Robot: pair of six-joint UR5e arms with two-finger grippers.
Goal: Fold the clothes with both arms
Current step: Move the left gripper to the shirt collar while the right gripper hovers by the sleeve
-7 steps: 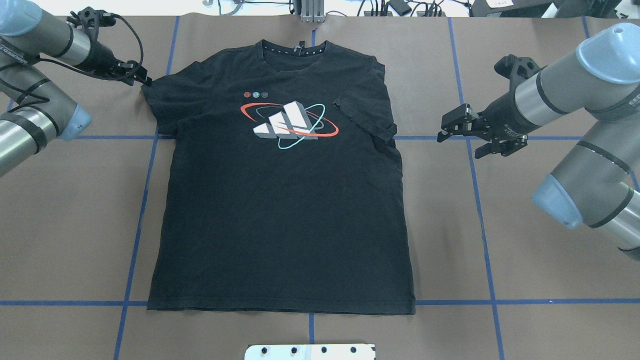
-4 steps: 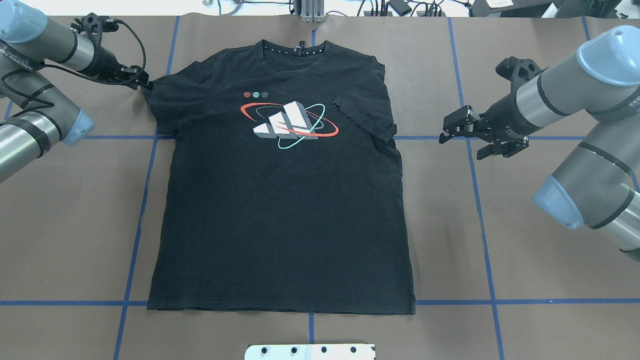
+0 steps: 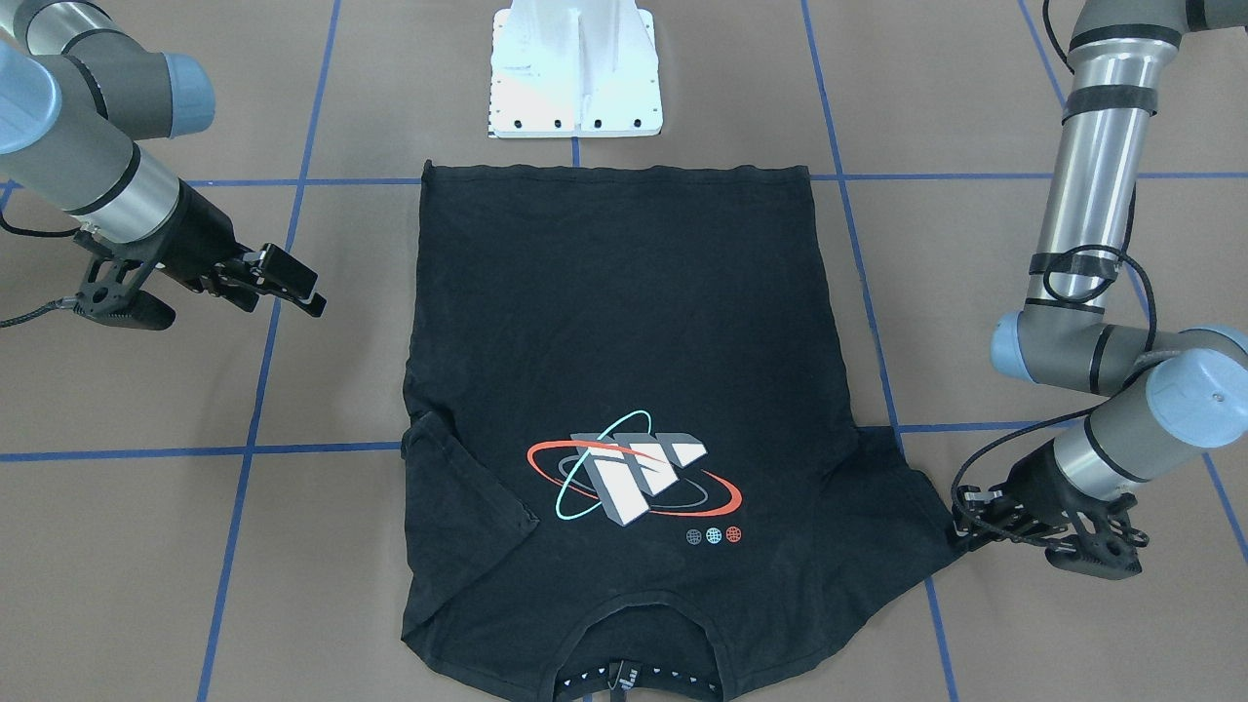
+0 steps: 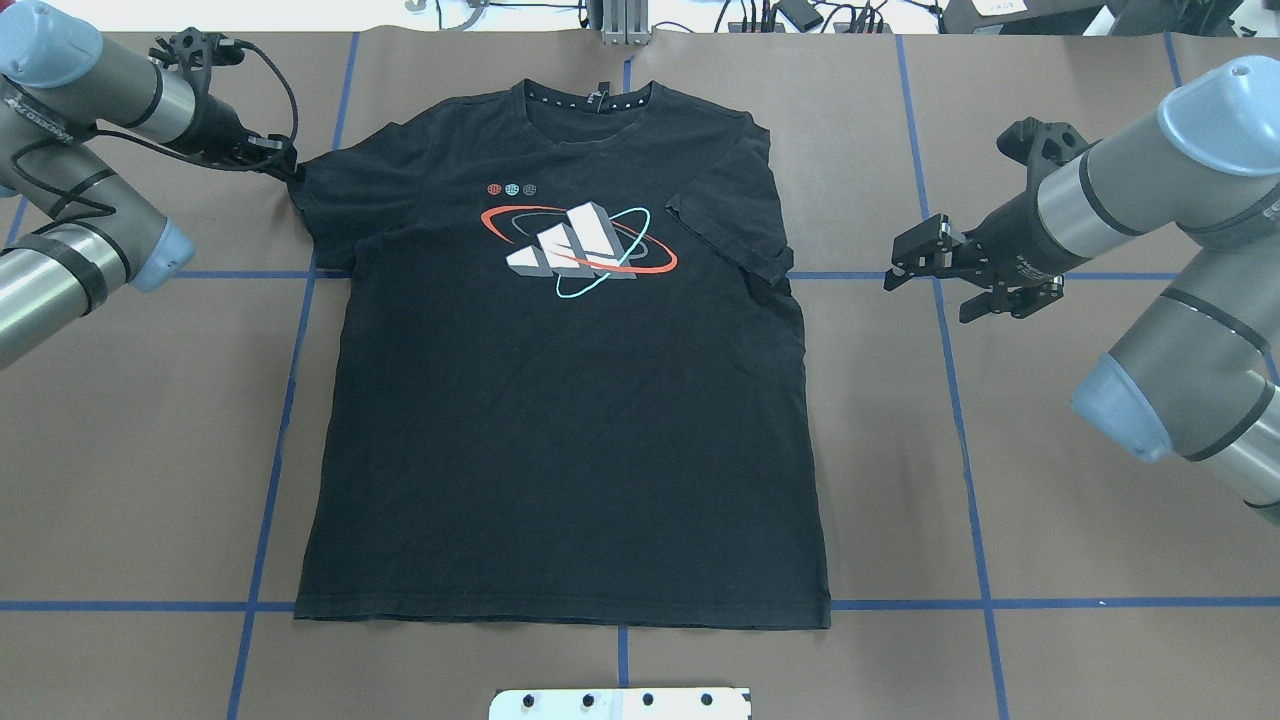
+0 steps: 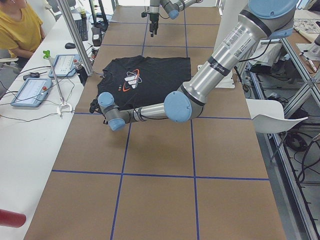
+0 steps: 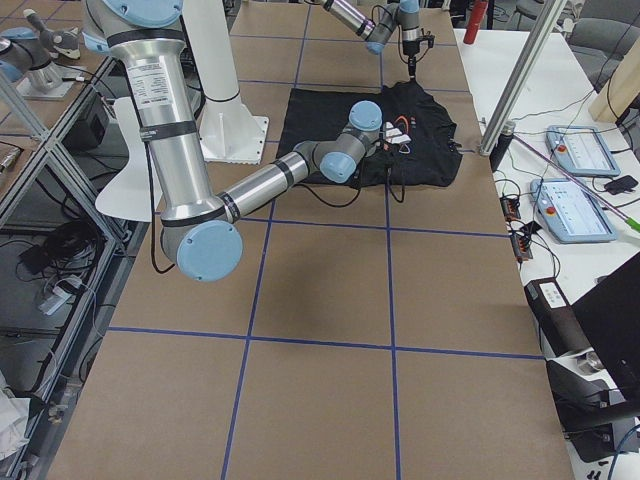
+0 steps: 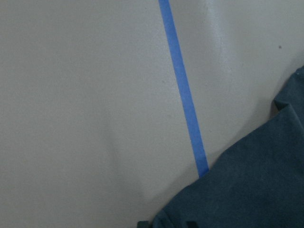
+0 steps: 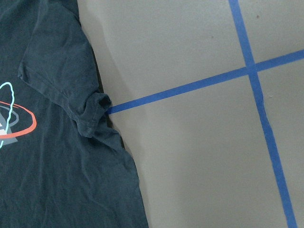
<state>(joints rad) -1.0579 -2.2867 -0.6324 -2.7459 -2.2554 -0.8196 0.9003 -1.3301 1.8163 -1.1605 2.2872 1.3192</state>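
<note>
The black T-shirt [image 4: 560, 430] lies flat and face up on the brown table, collar away from the robot, logo [image 4: 575, 250] on the chest. Its sleeve [image 4: 725, 225] on the robot's right is folded in over the body. My left gripper [image 4: 288, 166] is down at the outer edge of the other sleeve [image 4: 325, 190]. In the left wrist view the fingertips show slightly apart at the cloth's [image 7: 256, 190] edge, so it is open. My right gripper [image 4: 935, 280] hangs open over bare table, well clear of the folded sleeve. The front-facing view shows the left gripper [image 3: 963, 531] and the right gripper [image 3: 292, 283] likewise.
Blue tape lines [image 4: 960, 400] cross the table in a grid. The white base plate [image 4: 620, 703] sits just beyond the shirt's hem. Cables and gear line the far edge [image 4: 800, 15]. A person in yellow [image 5: 20, 25] sits at a side bench with control pads [image 5: 30, 90].
The left gripper has partly closed at the sleeve's edge. The right gripper has drifted slightly away from the shirt, still open. The shirt has not moved.
</note>
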